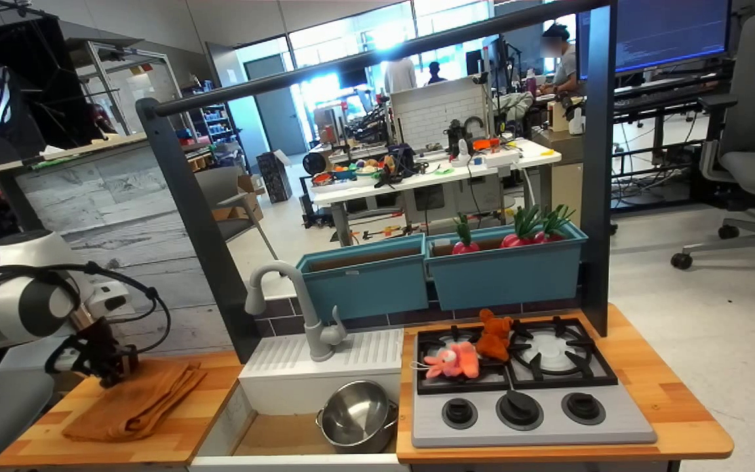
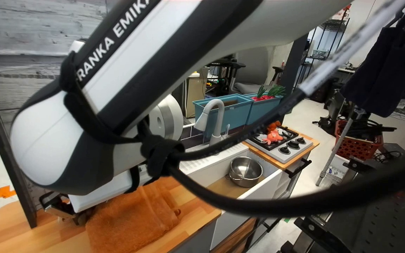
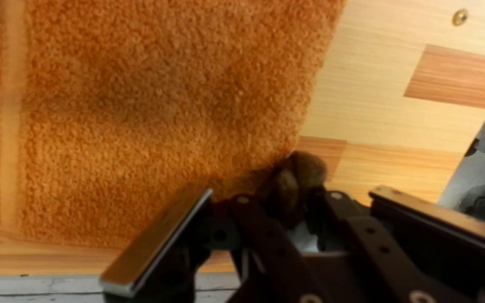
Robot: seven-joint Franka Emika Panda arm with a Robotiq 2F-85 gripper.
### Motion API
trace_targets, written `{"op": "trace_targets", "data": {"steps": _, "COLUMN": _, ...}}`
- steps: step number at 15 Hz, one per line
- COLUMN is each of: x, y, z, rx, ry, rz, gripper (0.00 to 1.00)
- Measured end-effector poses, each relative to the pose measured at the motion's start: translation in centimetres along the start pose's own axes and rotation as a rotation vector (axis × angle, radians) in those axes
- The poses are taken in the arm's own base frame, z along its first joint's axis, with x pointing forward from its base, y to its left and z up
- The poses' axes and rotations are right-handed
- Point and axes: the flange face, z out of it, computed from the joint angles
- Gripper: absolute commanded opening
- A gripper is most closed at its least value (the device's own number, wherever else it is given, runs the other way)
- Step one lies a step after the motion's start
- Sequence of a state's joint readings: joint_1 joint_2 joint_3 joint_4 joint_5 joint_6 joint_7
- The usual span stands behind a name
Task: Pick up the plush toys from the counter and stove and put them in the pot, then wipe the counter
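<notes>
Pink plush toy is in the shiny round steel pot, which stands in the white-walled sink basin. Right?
No: the pink plush toy lies on the grey rectangular stove, as both exterior views show. The shiny round steel pot does stand in the white-walled sink basin.

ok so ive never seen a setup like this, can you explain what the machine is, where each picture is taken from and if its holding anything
The machine is a jointed robot arm, ending in a dark two-fingered hand. Two pictures come from cameras standing outside it; the close-up comes from a camera on the arm itself, near the hand. A folded orange cloth lies on the wooden counter. Further along, a steel pot sits in the white sink, and a pink plush toy and a red-orange plush toy rest on the stove. The hand is shut at the cloth's edge; whether any fabric is pinched in it, I can't tell.
</notes>
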State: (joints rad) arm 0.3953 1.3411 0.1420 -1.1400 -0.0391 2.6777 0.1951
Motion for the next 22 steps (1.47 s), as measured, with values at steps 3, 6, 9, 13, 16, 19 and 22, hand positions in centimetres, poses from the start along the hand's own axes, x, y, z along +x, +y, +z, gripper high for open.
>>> {"op": "trace_targets", "data": {"steps": 3, "x": -0.4, "y": 0.5, "z": -0.8, "rx": 0.001, "ry": 0.019, "rz": -0.008, "gripper": 0.03}}
{"op": "trace_targets", "data": {"steps": 6, "x": -0.9, "y": 1.5, "z": -2.2, "rx": 0.011, "ry": -0.006, "rz": 0.007, "gripper": 0.03}}
{"op": "trace_targets", "data": {"steps": 9, "x": -1.0, "y": 2.0, "z": -4.9, "rx": 0.079, "ry": -0.023, "rz": 0.0, "gripper": 0.03}}
{"op": "trace_targets", "data": {"steps": 13, "x": -0.2, "y": 2.4, "z": -9.8, "rx": 0.175, "ry": -0.008, "rz": 0.02, "gripper": 0.03}}
{"op": "trace_targets", "data": {"steps": 16, "x": 0.0, "y": 4.0, "z": -10.5, "rx": 0.155, "ry": -0.024, "rz": 0.079, "gripper": 0.03}}
{"op": "trace_targets", "data": {"steps": 19, "x": -1.2, "y": 6.2, "z": -8.2, "rx": 0.069, "ry": -0.095, "rz": 0.138, "gripper": 0.09}}
{"op": "trace_targets", "data": {"steps": 22, "x": -2.5, "y": 7.1, "z": -5.1, "rx": 0.008, "ry": -0.166, "rz": 0.173, "gripper": 0.39}}
